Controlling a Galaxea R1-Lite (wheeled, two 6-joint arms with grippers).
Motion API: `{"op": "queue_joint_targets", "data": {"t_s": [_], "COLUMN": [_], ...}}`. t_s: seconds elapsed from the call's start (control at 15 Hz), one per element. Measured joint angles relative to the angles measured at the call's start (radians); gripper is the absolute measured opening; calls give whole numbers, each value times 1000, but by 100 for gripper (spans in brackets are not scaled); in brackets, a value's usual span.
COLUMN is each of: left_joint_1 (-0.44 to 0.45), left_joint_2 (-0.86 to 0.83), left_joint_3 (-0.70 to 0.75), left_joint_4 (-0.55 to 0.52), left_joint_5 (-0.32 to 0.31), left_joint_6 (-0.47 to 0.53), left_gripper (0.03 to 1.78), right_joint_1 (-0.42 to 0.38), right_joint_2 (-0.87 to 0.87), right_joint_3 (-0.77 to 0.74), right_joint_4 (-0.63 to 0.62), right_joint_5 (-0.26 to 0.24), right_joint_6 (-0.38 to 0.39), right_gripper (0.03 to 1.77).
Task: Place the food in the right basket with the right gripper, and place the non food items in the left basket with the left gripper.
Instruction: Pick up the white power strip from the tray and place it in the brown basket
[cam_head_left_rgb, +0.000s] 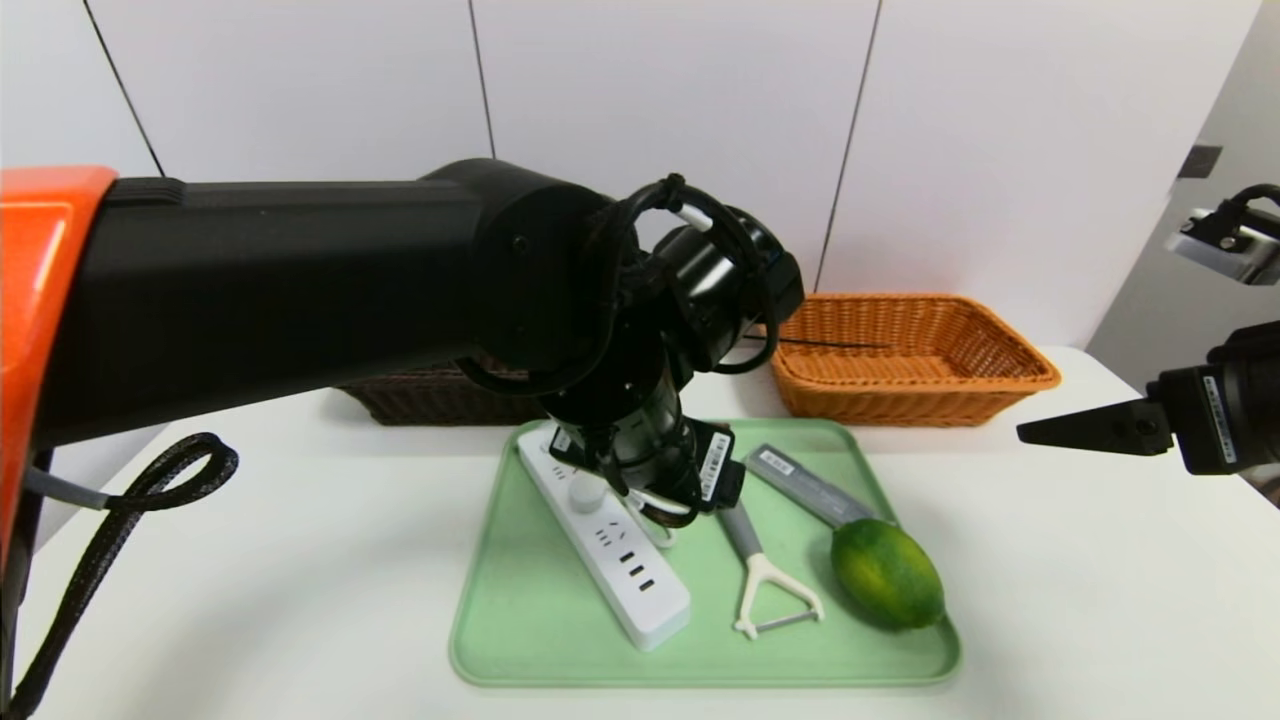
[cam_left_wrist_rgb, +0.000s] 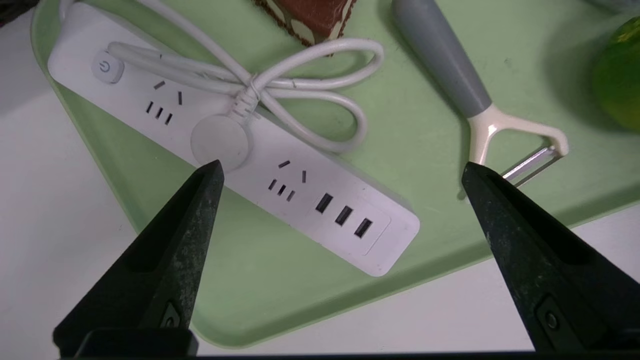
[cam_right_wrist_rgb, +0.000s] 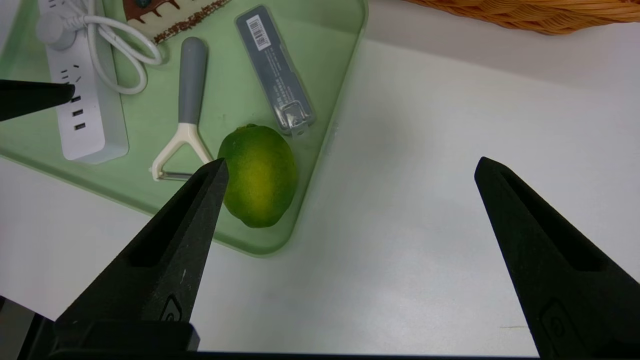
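A green tray (cam_head_left_rgb: 540, 620) holds a white power strip (cam_head_left_rgb: 610, 540) with its coiled cord, a grey-handled peeler (cam_head_left_rgb: 760, 575), a flat grey box (cam_head_left_rgb: 805, 485) and a green lime (cam_head_left_rgb: 887, 574). A brown and white cake-like piece (cam_left_wrist_rgb: 312, 17) lies by the cord; the left arm hides it in the head view. My left gripper (cam_left_wrist_rgb: 341, 166) hangs open above the power strip's (cam_left_wrist_rgb: 310, 200) USB end, touching nothing. At the table's right side my right gripper (cam_head_left_rgb: 1040, 432) is open and empty, right of the lime (cam_right_wrist_rgb: 258, 175).
The orange wicker basket (cam_head_left_rgb: 915, 385) stands behind the tray on the right. A dark brown basket (cam_head_left_rgb: 430, 400) sits at the back left, mostly hidden by my left arm. A black cable (cam_head_left_rgb: 120, 510) loops down at the left.
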Motion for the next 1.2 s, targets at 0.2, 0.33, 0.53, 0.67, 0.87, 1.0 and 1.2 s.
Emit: {"op": "queue_joint_targets", "data": {"t_s": [0.2,0.33,0.53,0.67,0.87,1.0,1.2], "left_joint_1": [0,-1,-1,-1,1,10,24], "left_joint_2": [17,21,30,47,82,102,113], "left_joint_3": [-1,-4,-5,-5,-5,-5,-5], "left_joint_4": [18,7,-26,-45,-93,-96,-115], "left_joint_5": [2,2,2,2,11,33,40], "left_joint_6": [1,19,71,113,120,122,133], "left_gripper": [169,169,169,169,169,169,169], "right_joint_1": [-1,-2,-3,-5,-23,-37,-43], "right_joint_2": [5,7,8,8,6,2,-1], "right_joint_3": [4,11,15,20,30,37,44], "right_joint_4": [-1,-1,-1,-1,-2,-2,-1], "right_joint_5": [0,0,0,-1,-1,-2,-1], "right_joint_6": [1,2,3,4,3,2,0], "right_gripper": [170,170,170,170,170,170,170]}}
